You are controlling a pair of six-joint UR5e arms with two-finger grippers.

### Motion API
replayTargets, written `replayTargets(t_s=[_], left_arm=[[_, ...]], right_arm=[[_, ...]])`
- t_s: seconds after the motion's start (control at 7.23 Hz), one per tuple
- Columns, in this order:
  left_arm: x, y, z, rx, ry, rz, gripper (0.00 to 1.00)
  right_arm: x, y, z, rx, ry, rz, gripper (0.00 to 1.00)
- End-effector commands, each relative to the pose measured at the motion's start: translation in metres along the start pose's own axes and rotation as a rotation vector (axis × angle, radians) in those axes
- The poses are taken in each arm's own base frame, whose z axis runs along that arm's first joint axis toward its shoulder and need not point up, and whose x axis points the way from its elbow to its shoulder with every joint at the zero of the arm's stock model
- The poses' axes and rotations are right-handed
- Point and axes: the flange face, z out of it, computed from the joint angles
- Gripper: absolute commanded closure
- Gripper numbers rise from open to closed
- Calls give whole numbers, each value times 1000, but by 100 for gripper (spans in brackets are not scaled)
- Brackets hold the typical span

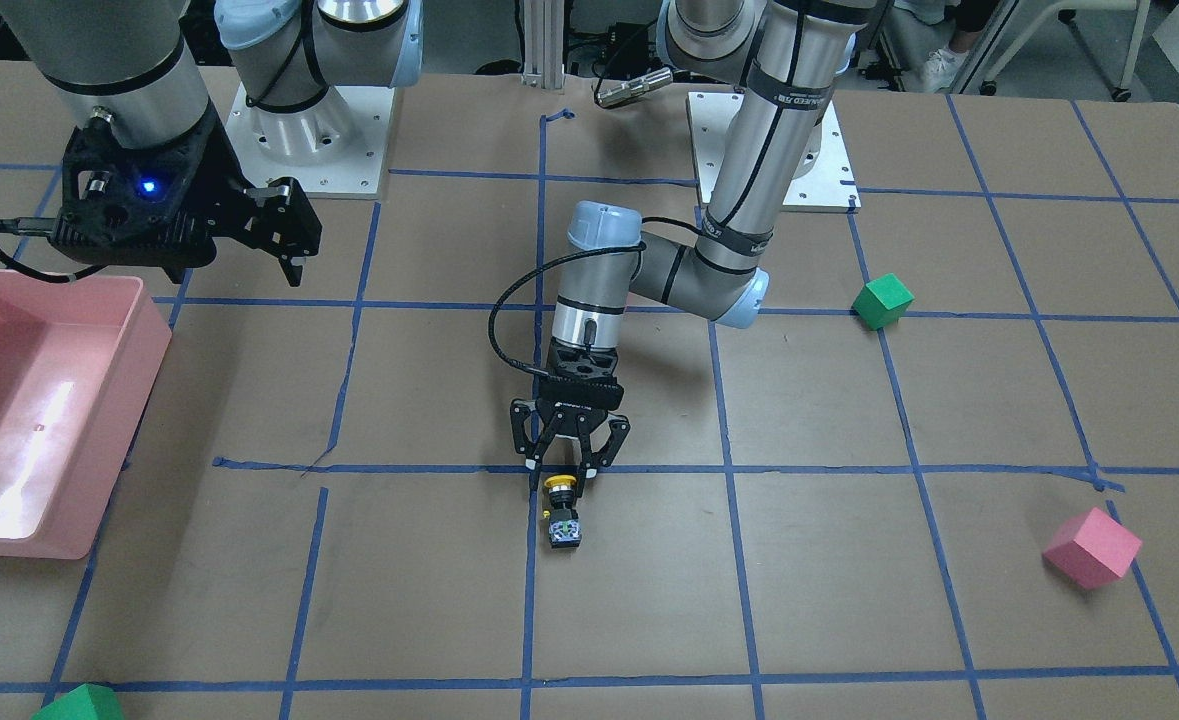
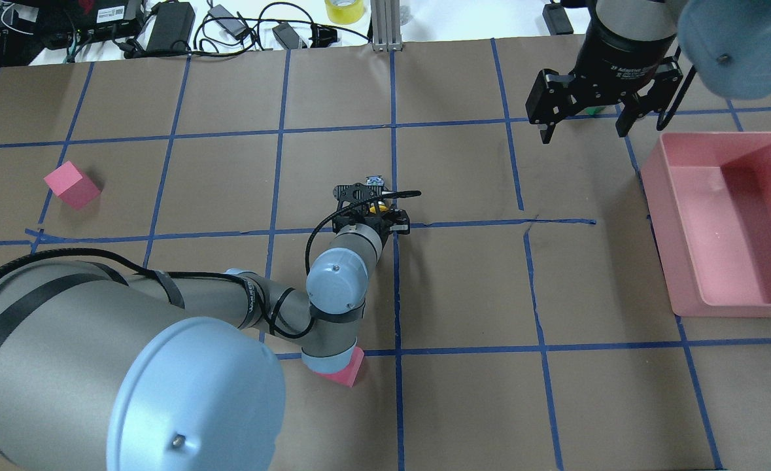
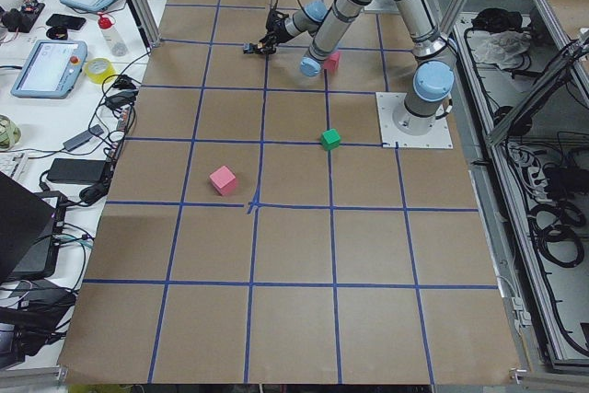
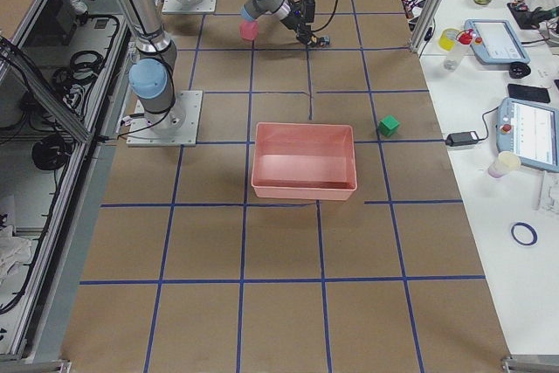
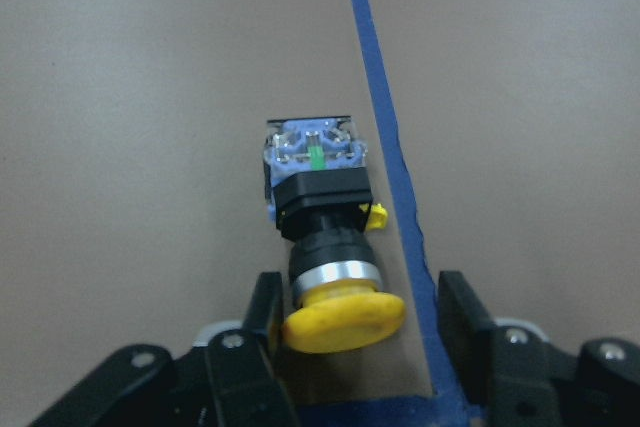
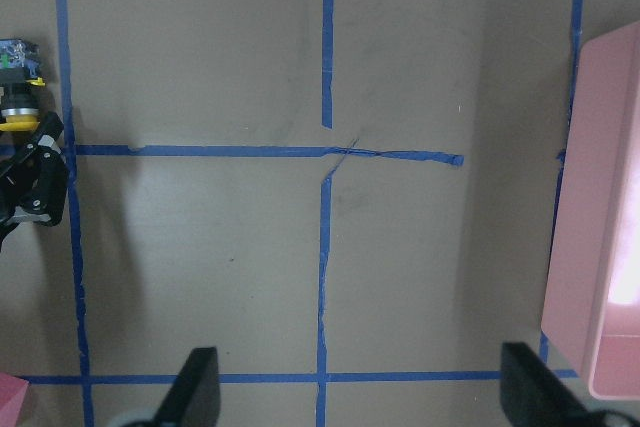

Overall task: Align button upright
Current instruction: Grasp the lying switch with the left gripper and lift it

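One button (image 5: 318,217) on its side, mid desk (image 1: 849,600) | left tool (image 5: 360,292) apart astride its yellow cap (image 5: 343,319) | right tool (image 2: 584,131) apart, empty | two pink cubes (image 1: 1092,547) (image 2: 339,371), two green cubes (image 1: 882,300) (image 1: 79,703), one pink bin (image 2: 719,136)

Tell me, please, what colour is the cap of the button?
Yellow. The cap of the button shows best in the left wrist-mounted view.

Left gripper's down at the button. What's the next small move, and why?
Probably close the left gripper: the button lies on its side, its yellow cap sits between the open jaws, and nothing grips it yet.
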Motion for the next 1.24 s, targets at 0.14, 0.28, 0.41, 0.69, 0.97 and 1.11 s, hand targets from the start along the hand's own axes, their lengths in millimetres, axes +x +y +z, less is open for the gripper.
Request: replayTargets(t_s=[0.14, 0.28, 0.41, 0.69, 0.97, 1.11], left_arm=[[1, -7, -6, 16, -1, 18, 96], [3, -16, -12, 27, 4, -3, 100], [6, -31, -17, 18, -2, -1, 100], [23, -85, -23, -208, -58, -132, 100], [40, -150, -43, -465, -120, -203, 100], [42, -158, -51, -644, -74, -281, 100]], right_arm=[[0, 0, -2, 10, -14, 9, 0], [-2, 0, -2, 12, -20, 13, 0], [-2, 0, -2, 12, -20, 13, 0], [-2, 0, -2, 12, -18, 13, 0], [-2, 0, -3, 13, -18, 13, 0], [-2, 0, -2, 12, -18, 13, 0]])
